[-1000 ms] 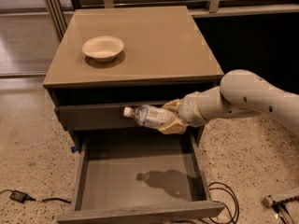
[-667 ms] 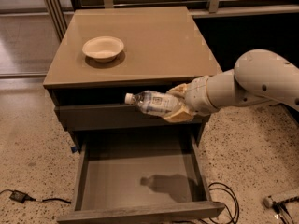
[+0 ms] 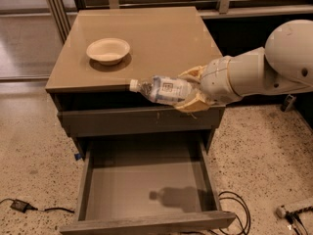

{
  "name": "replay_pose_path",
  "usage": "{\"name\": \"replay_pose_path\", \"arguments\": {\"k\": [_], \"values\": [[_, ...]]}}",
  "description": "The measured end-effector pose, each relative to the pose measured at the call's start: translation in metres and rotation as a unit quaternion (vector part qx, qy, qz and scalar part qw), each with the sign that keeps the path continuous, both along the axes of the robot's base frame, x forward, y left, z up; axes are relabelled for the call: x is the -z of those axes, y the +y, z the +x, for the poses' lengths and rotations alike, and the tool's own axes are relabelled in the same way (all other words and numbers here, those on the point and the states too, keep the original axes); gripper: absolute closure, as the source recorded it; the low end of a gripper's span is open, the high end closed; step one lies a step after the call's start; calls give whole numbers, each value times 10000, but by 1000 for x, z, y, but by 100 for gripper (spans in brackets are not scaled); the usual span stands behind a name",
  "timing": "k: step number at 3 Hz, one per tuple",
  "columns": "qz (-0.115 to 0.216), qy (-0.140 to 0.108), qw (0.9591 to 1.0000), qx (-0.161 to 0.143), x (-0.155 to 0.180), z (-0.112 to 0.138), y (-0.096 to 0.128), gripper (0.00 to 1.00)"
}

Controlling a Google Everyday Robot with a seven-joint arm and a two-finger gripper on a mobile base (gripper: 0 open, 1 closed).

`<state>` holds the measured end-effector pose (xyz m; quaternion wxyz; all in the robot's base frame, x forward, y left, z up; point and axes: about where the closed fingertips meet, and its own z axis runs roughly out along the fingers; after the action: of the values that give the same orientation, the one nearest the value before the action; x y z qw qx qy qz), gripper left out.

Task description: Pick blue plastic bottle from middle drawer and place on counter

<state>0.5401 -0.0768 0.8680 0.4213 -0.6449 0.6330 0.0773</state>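
Observation:
My gripper (image 3: 188, 89) is shut on the blue plastic bottle (image 3: 161, 88), a clear bottle with a white cap and pale label. It holds the bottle almost level, cap pointing left, in front of the front edge of the counter (image 3: 156, 38) and above the open middle drawer (image 3: 146, 185). The drawer is pulled out, and its bare grey floor shows only the bottle's shadow. The white arm reaches in from the right.
A white paper bowl (image 3: 108, 50) stands on the left part of the counter. A closed drawer front (image 3: 137, 120) sits just above the open one. Cables (image 3: 234, 207) lie on the speckled floor at right and a plug (image 3: 18, 205) at left.
My gripper has lifted the bottle up and slightly right, from in front of the upper drawer front to the level of the counter's edge. The shadow in the drawer has shifted right.

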Motion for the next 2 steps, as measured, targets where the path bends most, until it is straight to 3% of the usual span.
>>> {"name": "replay_pose_path", "arguments": {"k": [1, 2], "values": [[-138, 81, 9999, -29, 0, 36, -2, 100], [-338, 106, 9993, 68, -9, 99, -2, 100]]}}
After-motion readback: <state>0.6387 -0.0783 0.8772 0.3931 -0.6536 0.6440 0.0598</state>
